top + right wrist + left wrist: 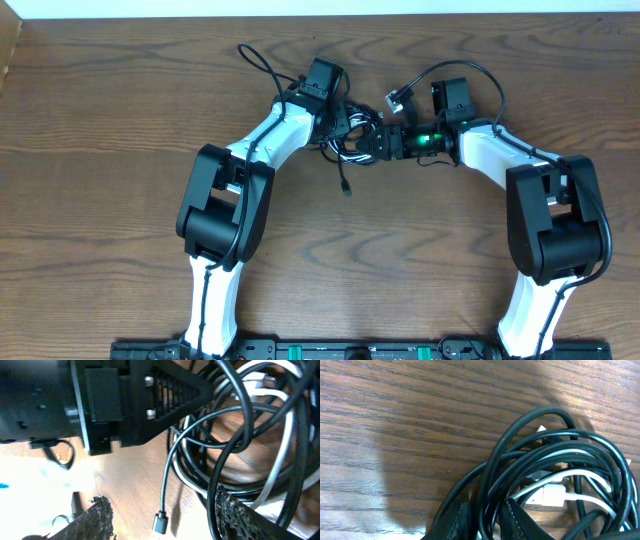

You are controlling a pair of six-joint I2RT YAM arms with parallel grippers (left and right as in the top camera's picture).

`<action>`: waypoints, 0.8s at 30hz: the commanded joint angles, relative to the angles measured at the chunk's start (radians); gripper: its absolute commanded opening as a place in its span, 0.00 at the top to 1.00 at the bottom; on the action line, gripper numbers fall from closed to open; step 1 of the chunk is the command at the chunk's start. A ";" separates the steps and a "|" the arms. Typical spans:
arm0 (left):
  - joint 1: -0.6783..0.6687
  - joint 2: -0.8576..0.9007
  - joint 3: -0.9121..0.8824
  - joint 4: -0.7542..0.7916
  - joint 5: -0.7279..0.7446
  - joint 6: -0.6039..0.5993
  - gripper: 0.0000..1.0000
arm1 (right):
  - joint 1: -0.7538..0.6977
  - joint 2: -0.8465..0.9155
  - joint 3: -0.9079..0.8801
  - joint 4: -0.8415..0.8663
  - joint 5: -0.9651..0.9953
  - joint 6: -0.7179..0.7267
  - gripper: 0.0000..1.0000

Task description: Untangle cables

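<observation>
The cables (350,142) lie as one tangled bundle of black loops with a white one at the table's upper middle, between both arms. My left gripper (343,124) reaches into it from the left. In the left wrist view it (490,522) is shut on black strands of the cables (545,460), with a white plug (554,495) just beyond. My right gripper (380,141) comes from the right and stands open (165,520). A loose black plug end (160,522) lies clear of its fingers, and its right finger (240,520) touches the bundle (235,445).
One black cable end (346,187) trails toward the front from the bundle. Thicker arm wires loop at the back left (258,58) and back right (470,70). The left gripper's black body (100,405) fills the top of the right wrist view.
</observation>
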 commanded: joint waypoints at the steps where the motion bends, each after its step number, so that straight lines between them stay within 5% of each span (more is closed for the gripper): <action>1: 0.006 0.038 -0.024 -0.028 -0.031 -0.005 0.73 | -0.002 0.008 0.003 -0.005 -0.105 -0.058 0.40; 9: 0.006 0.038 -0.024 -0.028 -0.031 -0.005 0.73 | -0.016 0.081 0.003 -0.002 -0.112 -0.079 0.42; 13: 0.006 0.038 -0.024 -0.028 -0.031 -0.005 0.73 | -0.016 0.163 0.003 0.061 -0.266 -0.078 0.42; 19: 0.006 0.038 -0.024 -0.030 -0.031 -0.005 0.73 | -0.039 0.208 0.003 0.128 -0.235 0.105 0.50; 24: 0.006 0.038 -0.024 -0.032 -0.031 -0.005 0.73 | -0.045 0.208 0.003 0.132 -0.281 0.037 0.67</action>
